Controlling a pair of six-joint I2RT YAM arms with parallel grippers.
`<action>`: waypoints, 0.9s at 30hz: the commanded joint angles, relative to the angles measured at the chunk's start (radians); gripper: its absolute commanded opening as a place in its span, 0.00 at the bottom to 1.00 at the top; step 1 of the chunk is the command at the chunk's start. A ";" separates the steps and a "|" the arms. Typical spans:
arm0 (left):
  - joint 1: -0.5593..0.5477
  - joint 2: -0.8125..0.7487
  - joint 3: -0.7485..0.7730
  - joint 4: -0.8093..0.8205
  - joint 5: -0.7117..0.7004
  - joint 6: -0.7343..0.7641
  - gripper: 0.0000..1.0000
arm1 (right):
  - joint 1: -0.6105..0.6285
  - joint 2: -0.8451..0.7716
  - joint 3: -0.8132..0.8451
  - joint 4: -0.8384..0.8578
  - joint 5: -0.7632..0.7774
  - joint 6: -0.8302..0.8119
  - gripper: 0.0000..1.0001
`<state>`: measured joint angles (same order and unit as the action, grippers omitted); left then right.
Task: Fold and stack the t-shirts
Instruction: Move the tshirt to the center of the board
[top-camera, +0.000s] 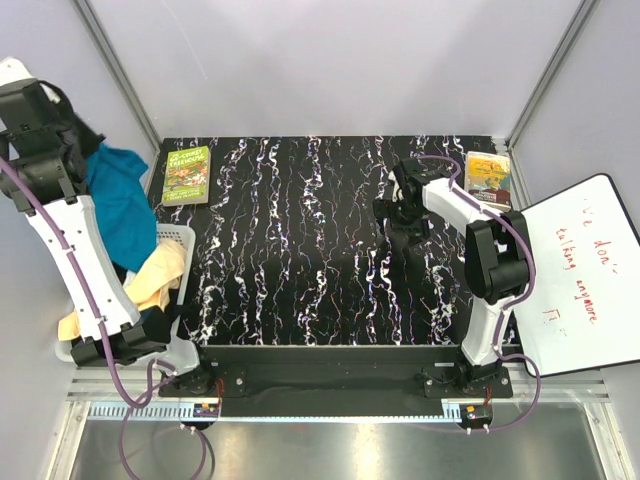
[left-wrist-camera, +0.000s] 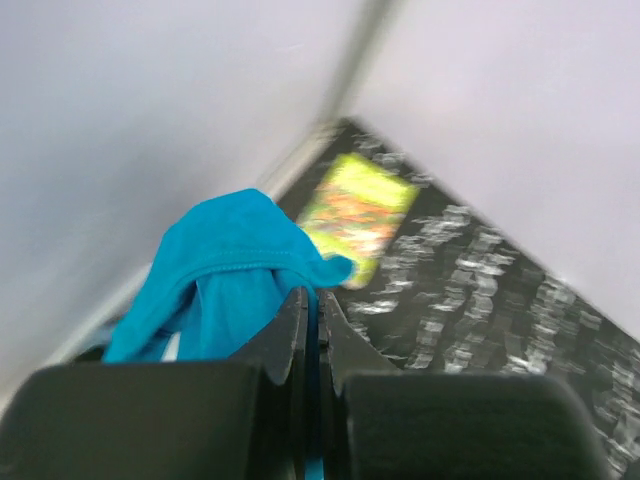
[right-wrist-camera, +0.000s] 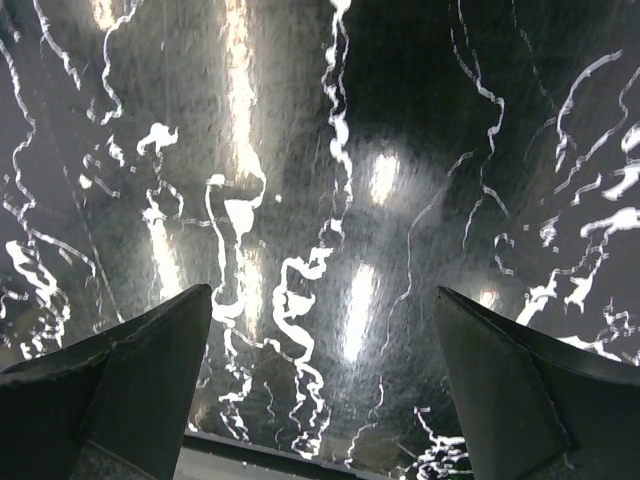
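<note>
The teal t-shirt (top-camera: 120, 205) hangs from my left gripper (top-camera: 88, 143), raised high at the far left over the white basket (top-camera: 185, 240). In the left wrist view the jaws of my left gripper (left-wrist-camera: 318, 295) are shut on a fold of the teal t-shirt (left-wrist-camera: 220, 260), which bunches just beyond the tips. A cream t-shirt (top-camera: 160, 278) lies crumpled in the basket and spills over its rim. My right gripper (top-camera: 392, 215) is open and empty, low over the black marbled table (top-camera: 290, 230). The right wrist view shows only table (right-wrist-camera: 320, 180) between the fingers of my right gripper (right-wrist-camera: 322, 291).
A green book (top-camera: 186, 174) lies at the table's back left corner and shows blurred in the left wrist view (left-wrist-camera: 358, 210). A yellow book (top-camera: 488, 178) lies at the back right. A whiteboard (top-camera: 585, 270) leans off the right edge. Walls enclose the back and sides.
</note>
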<state>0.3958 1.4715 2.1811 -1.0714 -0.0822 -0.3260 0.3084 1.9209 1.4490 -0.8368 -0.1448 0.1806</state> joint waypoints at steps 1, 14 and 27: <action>-0.101 -0.013 0.101 0.234 0.235 -0.057 0.00 | 0.012 0.013 0.076 0.019 0.056 0.000 1.00; -0.515 0.145 0.174 0.518 0.622 -0.286 0.00 | 0.009 -0.013 0.235 0.018 0.238 0.037 1.00; -0.943 0.216 -0.105 0.643 0.780 -0.360 0.00 | -0.279 0.044 0.295 0.016 0.228 0.171 1.00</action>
<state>-0.4904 1.7424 2.0975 -0.5419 0.6098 -0.6571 0.1162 1.9560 1.6821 -0.8291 0.0849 0.3138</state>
